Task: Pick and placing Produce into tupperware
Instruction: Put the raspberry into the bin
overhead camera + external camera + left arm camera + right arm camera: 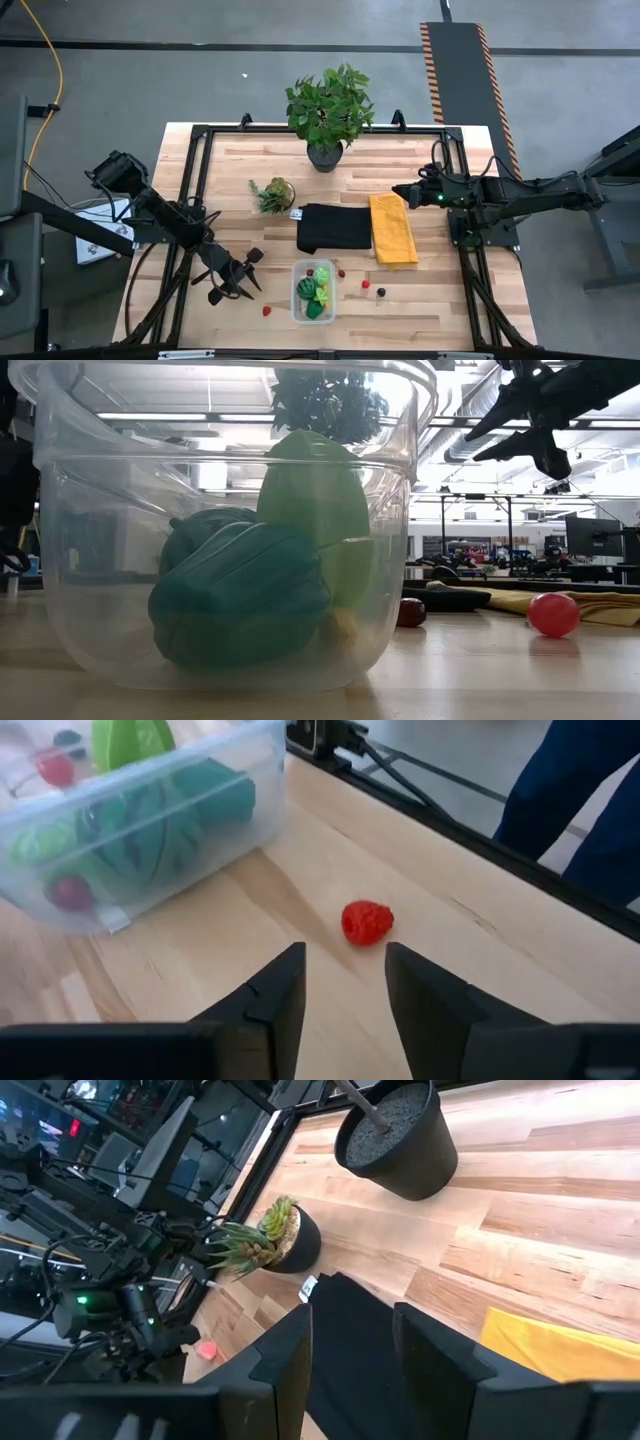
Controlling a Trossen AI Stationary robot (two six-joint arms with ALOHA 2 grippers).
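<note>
My tupperware sits at the table's six o'clock edge, holding a dark green pepper, a lime-green piece and a small red piece. At its nine o'clock, my left gripper is parted and empty above a red strawberry. My right gripper waits parted near the yellow cloth.

The tupperware stood near the front edge of the table, and several pieces of produce lay inside it. One strawberry lay on the table just left of the tupperware, under the left gripper. Three small pieces lay to the right of the tupperware. Behind it, a folded black cloth and a yellow cloth lay side by side. A small succulent stood left of the cloths, and a large potted plant stood at the back edge. The right gripper hung over the yellow cloth.
</note>
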